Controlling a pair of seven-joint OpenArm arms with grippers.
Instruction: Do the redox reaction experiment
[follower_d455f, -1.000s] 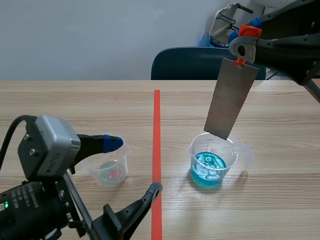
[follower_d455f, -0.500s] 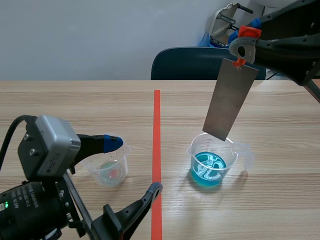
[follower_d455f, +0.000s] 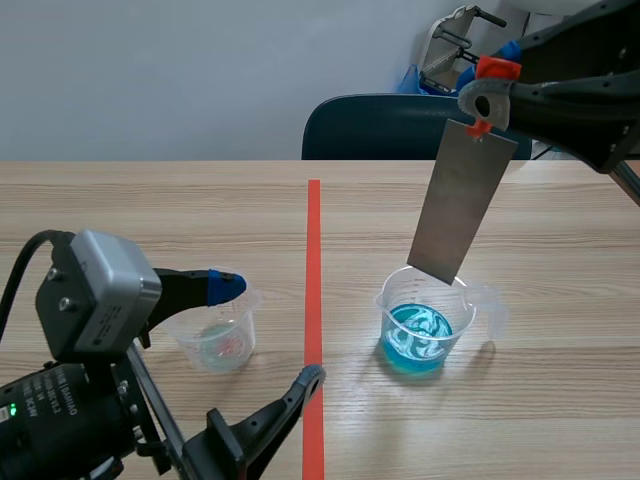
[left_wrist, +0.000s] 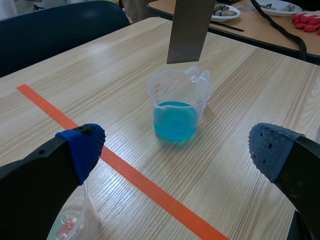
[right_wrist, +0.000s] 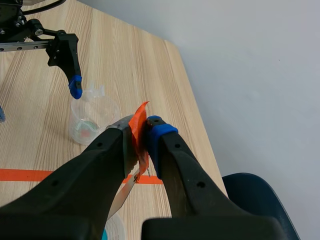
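Status: partway through, immersion step not complete.

- The right gripper (follower_d455f: 487, 85) is raised over the right half of the table. Its fingers are clamped on the orange tab (right_wrist: 137, 125) at the top of a grey metal plate (follower_d455f: 462, 200).
- The plate hangs tilted, with its lower edge just over the mouth of the beaker (follower_d455f: 425, 320) that holds blue liquid. In the left wrist view that edge is above the rim and clear of the liquid (so no contact between metal and solution is evident).
- The left gripper (follower_d455f: 268, 332) is low at the near left with its fingers wide apart and nothing between them. One blue pad sits at the rim of a small clear cup (follower_d455f: 215, 335), which holds a pale blue-green liquid with a reddish patch in it.
- Judgement: the solution is in place and the plate is gripped and lined up. Lowering the plate into the liquid and waiting for the reaction remain to be done.

Change against the earlier frames: the plate and both arms are in nearly the same position, with at most a slight shift of the plate's lower edge. The surface of the liquid looked bubbly one second ago and now shows a smoother swirl.
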